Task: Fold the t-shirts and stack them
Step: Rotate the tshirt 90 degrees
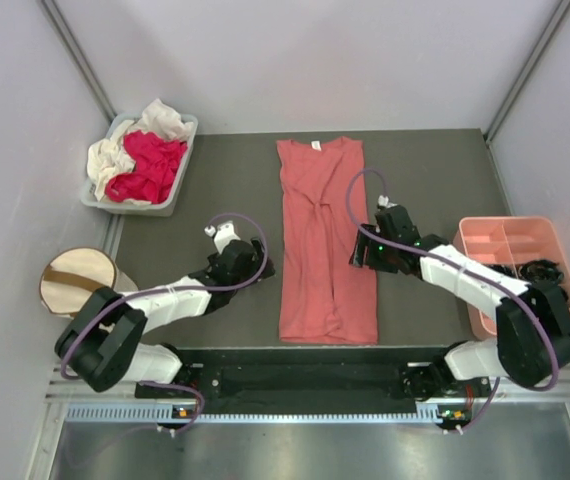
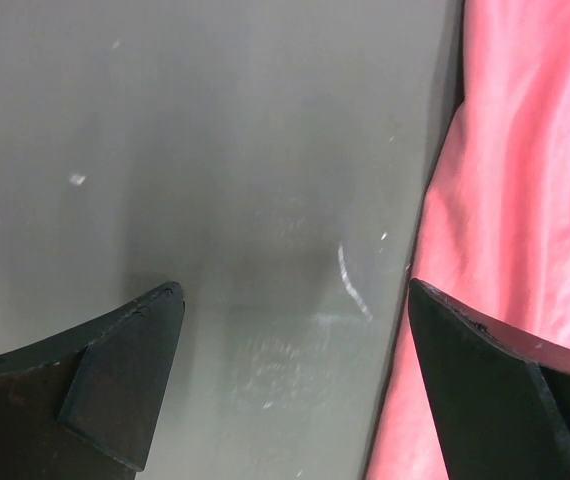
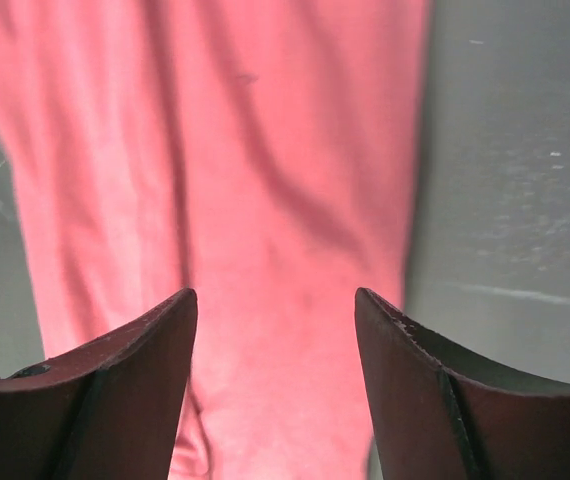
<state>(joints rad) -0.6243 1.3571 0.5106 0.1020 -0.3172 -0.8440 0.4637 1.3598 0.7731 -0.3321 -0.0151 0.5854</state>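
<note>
1. Top external view: the salmon-pink shirt (image 1: 325,240) lies flat mid-table (image 1: 220,180) as a narrow strip. Its long axis runs far to near, with the white neck label (image 1: 316,146) at the far end. We see the left gripper (image 1: 262,264) just off its left edge and the right gripper (image 1: 358,250) at its right edge, both roughly halfway along. The magenta-red shirt (image 1: 150,165) and cream-white shirt (image 1: 113,158) sit heaped in a grey bin (image 1: 155,208) at far left. A pink compartment tray (image 1: 490,250) stands at right, and a drum-shaped fabric bin (image 1: 75,280) at near left.
2. Left wrist view: the left gripper (image 2: 293,330) hangs with its jaws wide apart and empty over the bare table (image 2: 215,150). The shirt's (image 2: 525,200) edge runs just beside one finger.
3. Right wrist view: the right gripper (image 3: 275,330) is likewise spread and holding nothing, with the shirt (image 3: 215,150) directly beneath. The cloth's edge and the grey table (image 3: 515,150) show on the right of the frame. We judge the right arm the nearer. A cross-fold would send both grippers along the strip to one end.
</note>
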